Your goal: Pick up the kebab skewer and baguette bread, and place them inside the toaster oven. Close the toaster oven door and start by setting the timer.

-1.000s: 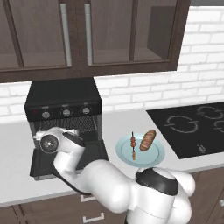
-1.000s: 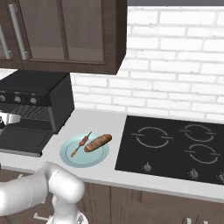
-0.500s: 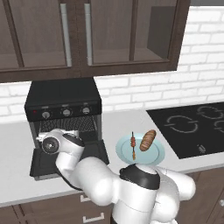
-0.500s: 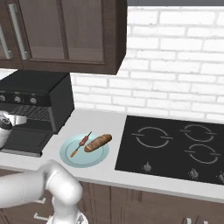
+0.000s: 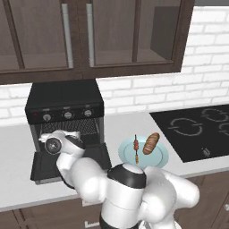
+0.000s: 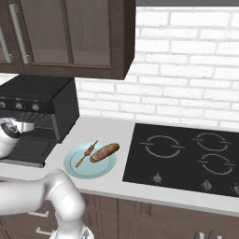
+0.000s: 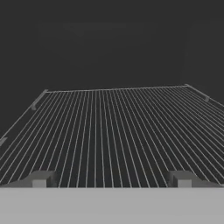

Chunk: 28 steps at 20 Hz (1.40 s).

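Note:
The black toaster oven (image 5: 65,100) stands on the counter with its door (image 5: 44,165) dropped flat. My gripper (image 5: 75,134) sits at the oven mouth, just above the door, and points inside. In the hand view it is open (image 7: 111,179), with nothing between its fingertips (image 7: 41,179), and it looks over the bare wire rack (image 7: 109,127). The kebab skewer (image 5: 136,149) and the baguette bread (image 5: 151,143) lie side by side on a light blue plate (image 5: 163,155), right of the oven. From the right base view I see the skewer (image 6: 87,153), the baguette (image 6: 104,152) and the oven (image 6: 37,93).
Three knobs (image 5: 67,115) run along the oven front above the opening. A black cooktop (image 5: 197,129) fills the counter to the right of the plate. Dark wall cabinets (image 5: 89,36) hang low above the oven. My own white arm crosses in front of the counter edge.
My hand has edged slightly right at the oven mouth and the elbow has swung across the foreground. The skewer, baguette and plate lie where they were.

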### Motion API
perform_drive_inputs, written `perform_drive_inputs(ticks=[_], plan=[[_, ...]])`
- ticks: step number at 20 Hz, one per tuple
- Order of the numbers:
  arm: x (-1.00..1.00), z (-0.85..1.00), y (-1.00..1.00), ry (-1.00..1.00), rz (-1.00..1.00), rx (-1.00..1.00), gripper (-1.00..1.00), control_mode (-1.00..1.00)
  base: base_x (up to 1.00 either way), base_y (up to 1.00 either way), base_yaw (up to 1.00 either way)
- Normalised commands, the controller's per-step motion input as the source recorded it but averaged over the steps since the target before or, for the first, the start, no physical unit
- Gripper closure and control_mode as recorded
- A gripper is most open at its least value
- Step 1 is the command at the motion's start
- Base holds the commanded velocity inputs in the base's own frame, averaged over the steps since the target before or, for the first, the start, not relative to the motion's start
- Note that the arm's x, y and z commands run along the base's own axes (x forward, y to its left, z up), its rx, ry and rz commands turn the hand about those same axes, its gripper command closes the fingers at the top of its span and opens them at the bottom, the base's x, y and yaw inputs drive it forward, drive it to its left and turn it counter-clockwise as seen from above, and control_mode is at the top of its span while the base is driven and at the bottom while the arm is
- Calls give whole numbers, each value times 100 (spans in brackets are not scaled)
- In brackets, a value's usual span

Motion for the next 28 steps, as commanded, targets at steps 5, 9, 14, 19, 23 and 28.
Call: perform_drive_inputs(ticks=[5, 9, 14, 19, 23, 28], plan=[[15, -1, 0, 0, 0, -3, -100, -100, 0, 0, 0], [27, -5, 0, 0, 0, -4, -100, -100, 0, 0, 0], [27, -20, 2, 0, 0, -5, -100, -100, 0, 0, 0], [12, -43, 0, 5, 0, -3, -100, -100, 0, 0, 0], [2, -58, 1, 8, 0, -3, -100, -100, 0, 0, 0], [-45, -88, 0, 15, 0, -7, -100, -100, 0, 0, 0]])
